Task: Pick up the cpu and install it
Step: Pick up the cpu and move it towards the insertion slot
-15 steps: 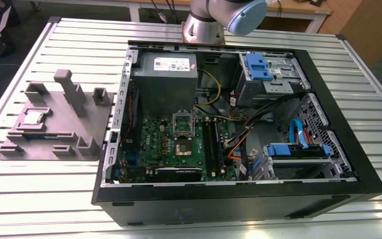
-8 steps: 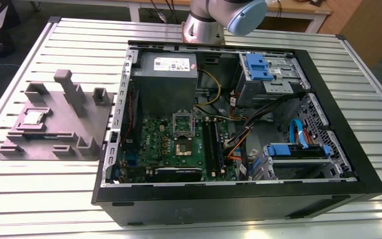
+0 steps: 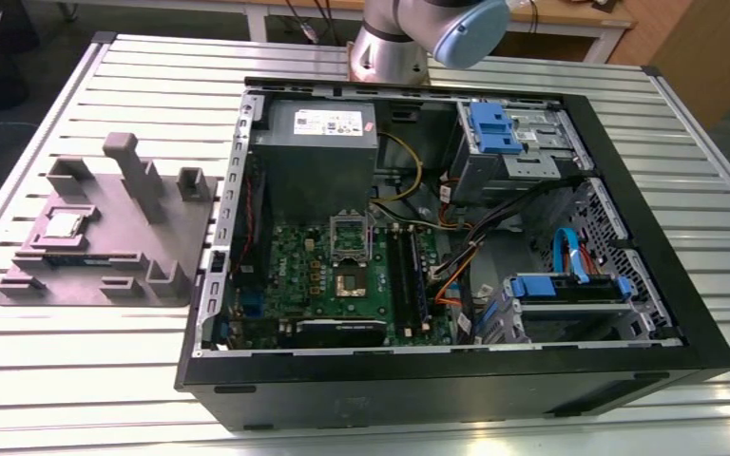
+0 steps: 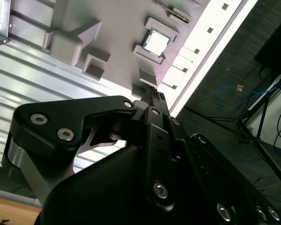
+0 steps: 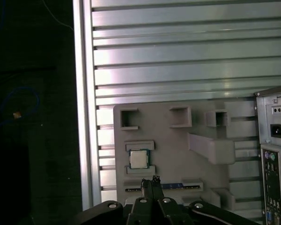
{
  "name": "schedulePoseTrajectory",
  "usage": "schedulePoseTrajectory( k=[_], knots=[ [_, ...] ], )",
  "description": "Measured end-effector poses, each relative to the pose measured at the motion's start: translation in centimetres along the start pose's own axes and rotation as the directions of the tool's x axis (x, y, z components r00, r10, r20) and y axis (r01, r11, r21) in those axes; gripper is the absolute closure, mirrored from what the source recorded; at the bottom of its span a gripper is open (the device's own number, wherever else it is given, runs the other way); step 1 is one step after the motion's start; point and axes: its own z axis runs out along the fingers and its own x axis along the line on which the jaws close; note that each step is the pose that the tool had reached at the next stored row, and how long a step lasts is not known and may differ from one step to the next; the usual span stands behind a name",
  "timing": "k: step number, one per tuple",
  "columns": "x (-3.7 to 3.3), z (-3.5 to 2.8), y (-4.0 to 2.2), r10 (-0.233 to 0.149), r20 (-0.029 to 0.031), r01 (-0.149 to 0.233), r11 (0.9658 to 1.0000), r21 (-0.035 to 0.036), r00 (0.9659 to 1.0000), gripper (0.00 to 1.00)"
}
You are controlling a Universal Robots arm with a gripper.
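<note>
The cpu (image 3: 64,225) is a small silvery square chip lying flat in a recess of the grey moulded tray (image 3: 124,256), at the exterior view's left. Both wrist views look down on it from well above: the cpu (image 4: 155,43) (image 5: 138,160) rests in its pocket on the tray (image 4: 112,28) (image 5: 178,154). My gripper (image 5: 150,181) (image 4: 151,95) hangs high over the tray with its black fingers pressed together, shut on nothing. The motherboard socket (image 3: 350,258) sits inside the open computer case (image 3: 467,380), its metal frame around a greenish centre.
A memory stick (image 5: 164,186) lies in a tray slot beside the cpu. The case holds a grey power supply (image 3: 318,142), blue drive brackets (image 3: 498,128) and cables. The slatted metal table (image 3: 111,380) ends close to the tray, with dark floor (image 5: 33,117) beyond.
</note>
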Motion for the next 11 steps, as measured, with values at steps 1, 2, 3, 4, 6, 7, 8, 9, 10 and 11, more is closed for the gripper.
schedulePoseTrajectory(
  k=[1, 2, 3, 4, 6, 7, 8, 9, 10, 11],
  knots=[
    [0.04, 0.01, 0.0, 0.0, 0.0001, 0.0, 1.0, -0.0001, 1.0, 0.9],
    [0.07, 0.01, -0.01, 0.0, 0.0, 0.0, 1.0, 0.0, 1.0, 0.9],
    [0.1, 0.01, -0.01, 0.0, 0.0, 0.0, 1.0, 0.0, 1.0, 0.9],
    [0.14, 0.02, -0.01, 0.0, 0.0, 0.0, 1.0, 0.0, 1.0, 0.9],
    [0.21, 0.03, -0.02, 0.0, -0.0001, 0.0, 1.0, 0.0, 1.0, 0.9],
    [0.24, 0.03, -0.02, 0.0, 0.0, 0.0, 1.0, 0.0, 1.0, 0.9],
    [0.28, 0.04, -0.02, 0.0, 0.0, 0.0, 1.0, 0.0, 1.0, 0.9],
    [0.31, 0.04, -0.03, 0.0, 0.0, 0.0, 1.0, 0.0, 1.0, 0.9],
    [0.35, 0.04, -0.03, 0.0, -0.0001, 0.0, 1.0, 0.0, 1.0, 0.9],
    [0.38, 0.05, -0.03, 0.0, 0.0, 0.0, 1.0, 0.0, 1.0, 0.9]
  ],
)
